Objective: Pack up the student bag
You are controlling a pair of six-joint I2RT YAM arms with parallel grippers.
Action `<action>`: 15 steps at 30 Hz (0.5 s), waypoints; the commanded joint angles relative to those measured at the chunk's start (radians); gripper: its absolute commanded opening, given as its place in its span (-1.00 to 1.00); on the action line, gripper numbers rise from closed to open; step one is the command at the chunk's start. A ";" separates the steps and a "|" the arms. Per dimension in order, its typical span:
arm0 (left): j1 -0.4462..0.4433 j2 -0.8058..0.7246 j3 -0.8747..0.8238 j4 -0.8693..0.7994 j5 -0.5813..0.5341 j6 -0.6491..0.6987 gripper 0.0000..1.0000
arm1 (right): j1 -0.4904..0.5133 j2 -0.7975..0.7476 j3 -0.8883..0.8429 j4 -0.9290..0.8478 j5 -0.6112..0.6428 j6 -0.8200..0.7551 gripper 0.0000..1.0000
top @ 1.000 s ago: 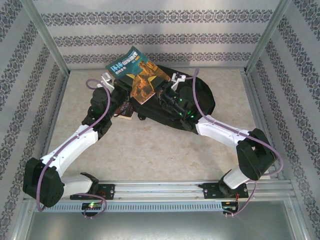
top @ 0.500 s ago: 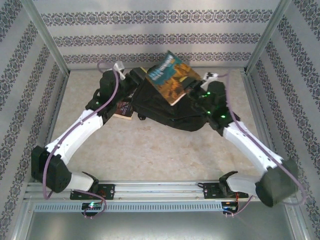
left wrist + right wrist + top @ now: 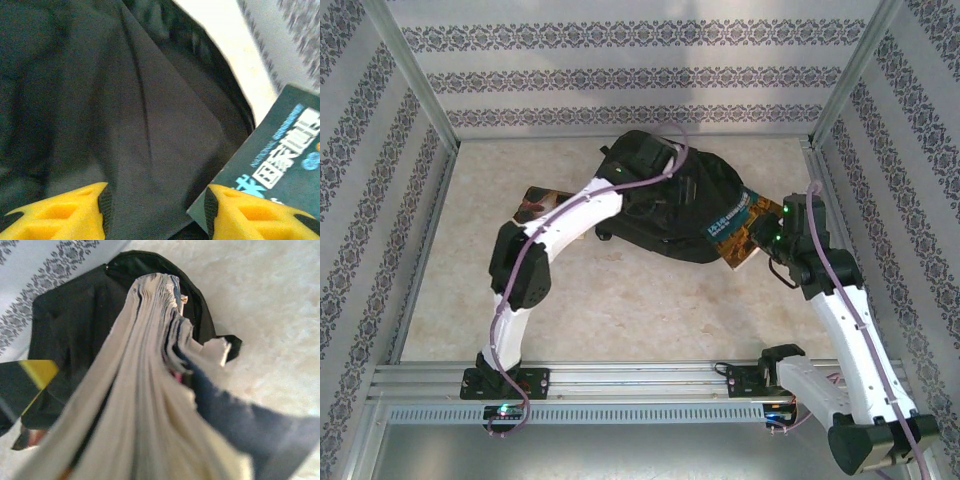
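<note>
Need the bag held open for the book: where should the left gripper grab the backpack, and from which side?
Probably the slack fold in the top fabric of the backpack, directly under the open left gripper, taken from above. The cloth is loose and creased there, so it should bunch between the jaws, and it lies right beside the book.
</note>
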 commanded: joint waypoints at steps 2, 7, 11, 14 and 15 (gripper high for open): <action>-0.007 0.108 0.121 -0.085 -0.043 0.094 0.02 | -0.012 -0.054 0.046 -0.111 0.044 -0.072 -1.00; -0.006 0.185 0.154 -0.120 -0.045 0.101 -0.04 | -0.035 -0.060 0.079 -0.155 0.054 -0.120 -1.00; -0.006 0.157 0.085 -0.173 -0.082 0.144 -0.04 | -0.051 -0.054 0.147 -0.181 0.127 -0.172 -1.00; -0.005 0.116 0.005 -0.208 -0.122 0.189 -0.04 | -0.057 -0.035 0.198 -0.186 0.152 -0.187 -1.00; -0.005 0.100 -0.025 -0.222 -0.141 0.205 -0.04 | -0.059 -0.025 0.214 -0.184 0.161 -0.188 -1.00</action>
